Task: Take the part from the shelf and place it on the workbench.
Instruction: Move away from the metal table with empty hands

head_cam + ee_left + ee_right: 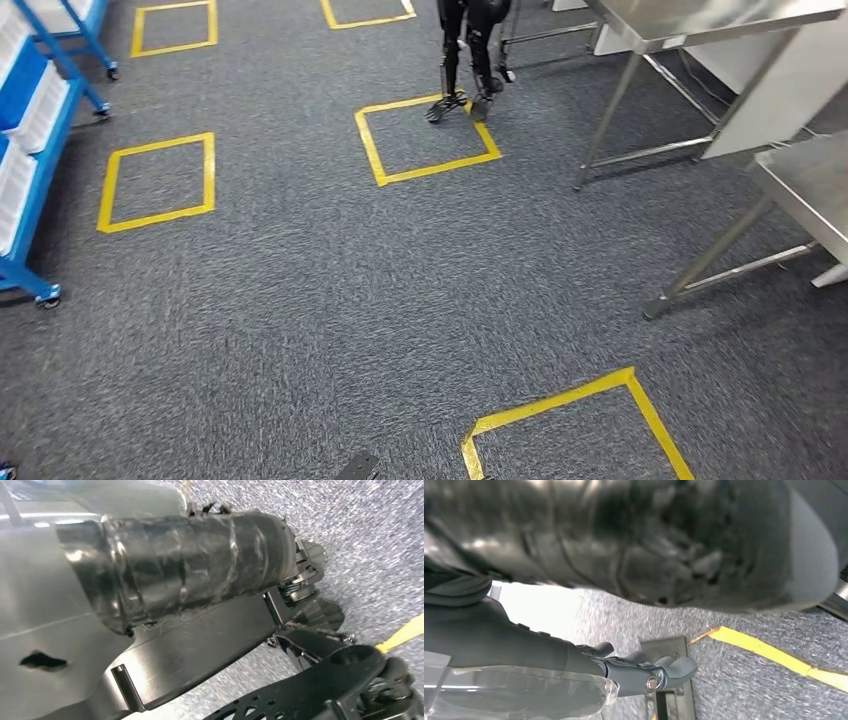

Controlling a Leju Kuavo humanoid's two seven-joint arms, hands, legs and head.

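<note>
On carpet (300, 300): yellow tape squares (428, 140), steel workbench (700, 20); right hand (644, 672) empty, fingers loosely apart; left unclear.

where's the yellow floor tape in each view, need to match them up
Head view: yellow tape squares on the grey carpet; the nearest one is at the bottom edge, right of centre.
Left wrist view: a short yellow tape strip at the right edge.
Right wrist view: a yellow tape line slanting to the right edge, beyond the right hand.
Shared landmark: the grey carpet.
</note>
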